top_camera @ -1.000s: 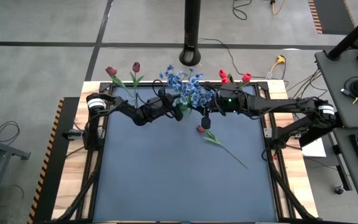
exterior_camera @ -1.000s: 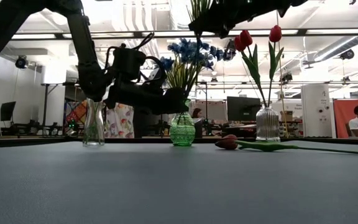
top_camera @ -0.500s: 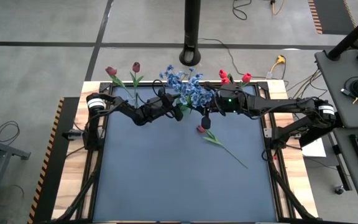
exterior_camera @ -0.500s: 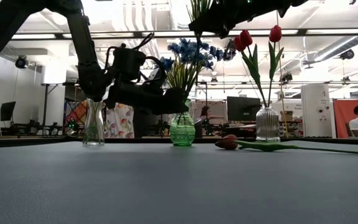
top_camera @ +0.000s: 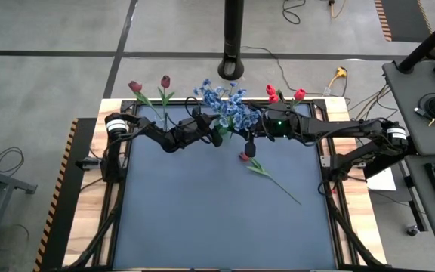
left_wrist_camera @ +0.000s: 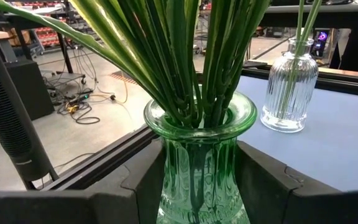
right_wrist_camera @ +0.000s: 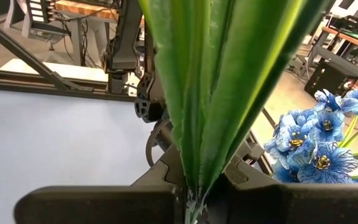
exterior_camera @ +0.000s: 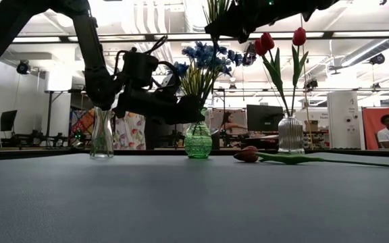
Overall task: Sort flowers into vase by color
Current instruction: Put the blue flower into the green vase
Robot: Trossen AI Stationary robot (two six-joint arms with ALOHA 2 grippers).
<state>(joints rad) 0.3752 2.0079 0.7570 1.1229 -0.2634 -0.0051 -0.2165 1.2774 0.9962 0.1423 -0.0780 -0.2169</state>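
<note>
A green glass vase (exterior_camera: 198, 140) with blue sprigs (top_camera: 225, 102) stands at the table's far middle, and my left gripper (left_wrist_camera: 201, 190) has it between its fingers. My right gripper (right_wrist_camera: 194, 194), high above that vase (exterior_camera: 225, 27), is shut on a flower's long green leaves (right_wrist_camera: 216, 93); its blue blooms show beside them. A clear vase (exterior_camera: 101, 133) at the far left holds maroon tulips (top_camera: 165, 81). A ribbed clear vase (exterior_camera: 290, 133) at the far right holds red tulips (exterior_camera: 267, 42). Another red tulip (top_camera: 243, 156) lies flat on the mat. My left gripper holds the green vase's body below the flared neck (left_wrist_camera: 166, 168), one finger on each side. The fingers (left_wrist_camera: 263, 183) come in about level from the table's left. The vase stands upright with its base on the mat. My right gripper pinches the bunched base of the green leaves (right_wrist_camera: 194, 183) between its two fingers. The fingers come in about level from the table's right. The leaves fan out and rise beyond the fingertips (exterior_camera: 215, 8), clear of the table.
The lying tulip's stem (top_camera: 278, 185) runs slanting toward the near right across the dark mat (top_camera: 202, 219). Black frame rails (top_camera: 119, 196) edge the mat. People sit in the room behind (exterior_camera: 387, 128).
</note>
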